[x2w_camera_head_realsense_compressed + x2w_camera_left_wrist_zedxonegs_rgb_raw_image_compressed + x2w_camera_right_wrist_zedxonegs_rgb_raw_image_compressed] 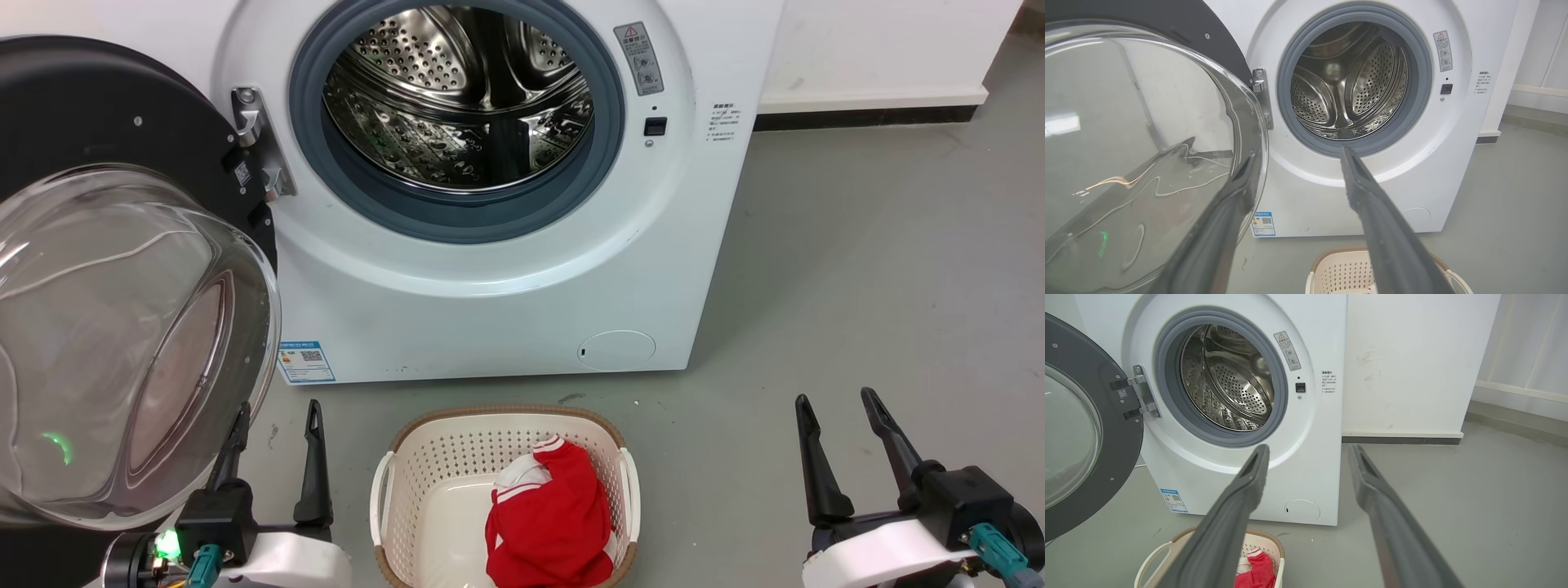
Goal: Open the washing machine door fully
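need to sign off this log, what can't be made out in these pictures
Round black-rimmed glass washing machine door: head view, left side cut off by the picture edge.
Blue label on the white washing machine: head view, print too small to read.
White perforated laundry basket: head view, near end cut off by the bottom edge; the red cloth hides what lies under it.

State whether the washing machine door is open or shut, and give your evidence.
Open: the washing machine door is swung out on its hinge, leaving the steel drum exposed.
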